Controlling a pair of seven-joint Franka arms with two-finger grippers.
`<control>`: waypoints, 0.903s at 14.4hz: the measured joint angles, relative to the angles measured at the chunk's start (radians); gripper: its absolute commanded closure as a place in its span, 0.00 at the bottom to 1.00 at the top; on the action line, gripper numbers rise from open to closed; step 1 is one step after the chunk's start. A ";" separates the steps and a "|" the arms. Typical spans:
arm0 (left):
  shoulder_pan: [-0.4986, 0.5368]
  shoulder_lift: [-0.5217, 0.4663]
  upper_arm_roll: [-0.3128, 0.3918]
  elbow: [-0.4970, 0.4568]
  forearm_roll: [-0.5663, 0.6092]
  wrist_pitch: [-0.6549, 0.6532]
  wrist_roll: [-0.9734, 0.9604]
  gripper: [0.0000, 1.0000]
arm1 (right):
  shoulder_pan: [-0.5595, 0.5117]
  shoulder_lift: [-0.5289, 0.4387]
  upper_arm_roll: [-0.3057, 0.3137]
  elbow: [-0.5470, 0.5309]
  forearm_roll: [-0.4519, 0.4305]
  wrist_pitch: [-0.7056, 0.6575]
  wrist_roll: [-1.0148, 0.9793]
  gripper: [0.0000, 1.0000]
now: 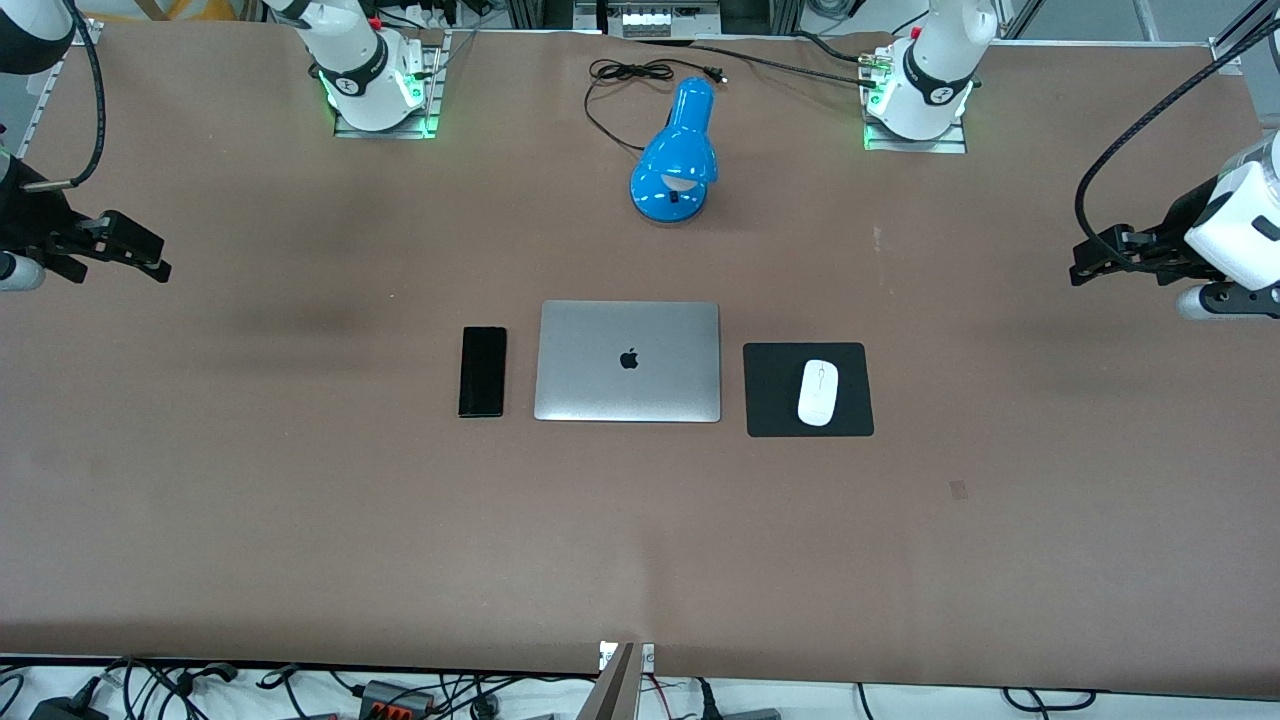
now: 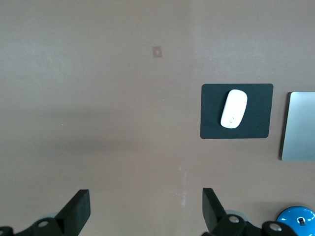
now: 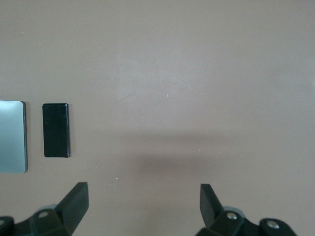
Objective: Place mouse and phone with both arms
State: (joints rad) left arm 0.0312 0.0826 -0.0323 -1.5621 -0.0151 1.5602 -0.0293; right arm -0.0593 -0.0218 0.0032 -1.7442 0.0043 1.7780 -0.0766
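From the front I see the right gripper (image 1: pixel 150 262) hanging over bare table (image 1: pixel 300 520) at its own end, arm cut off by the frame edge, fingers (image 3: pixel 74 201) spread wide and empty. The phone (image 1: pixel 483 371) lies flat just beside the closed laptop (image 1: pixel 628 361), and the mouse (image 1: pixel 817 392) rests on the black pad (image 1: pixel 770 395). The left gripper (image 1: pixel 1085 268) hangs over its own end, fingers (image 2: pixel 212 209) parted, with the blue lamp (image 2: pixel 297 222) clipped in its wrist view.

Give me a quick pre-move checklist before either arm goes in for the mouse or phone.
1. Left claw open, over bare table: ok.
2. Right claw open, over bare table: ok.
3. Small white oval mouse unobstructed on the black square pad: ok.
4. Slim black rectangular phone flat, beside the closed silver laptop, not touching: ok.
5. Blue desk lamp away from both: ok.
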 measured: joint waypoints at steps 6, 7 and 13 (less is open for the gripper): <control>0.005 0.000 0.003 0.000 -0.002 -0.002 0.001 0.00 | 0.000 -0.004 0.007 0.000 0.000 -0.016 0.000 0.00; 0.005 0.000 0.003 0.000 -0.002 -0.002 0.004 0.00 | -0.001 -0.004 0.007 0.000 0.000 -0.019 0.000 0.00; 0.007 0.000 0.003 0.000 -0.002 -0.002 0.013 0.00 | -0.001 -0.010 0.007 0.000 0.000 -0.038 0.000 0.00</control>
State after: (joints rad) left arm 0.0379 0.0826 -0.0296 -1.5621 -0.0170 1.5582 -0.0158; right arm -0.0604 -0.0318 0.0099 -1.7442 0.0043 1.7397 -0.0766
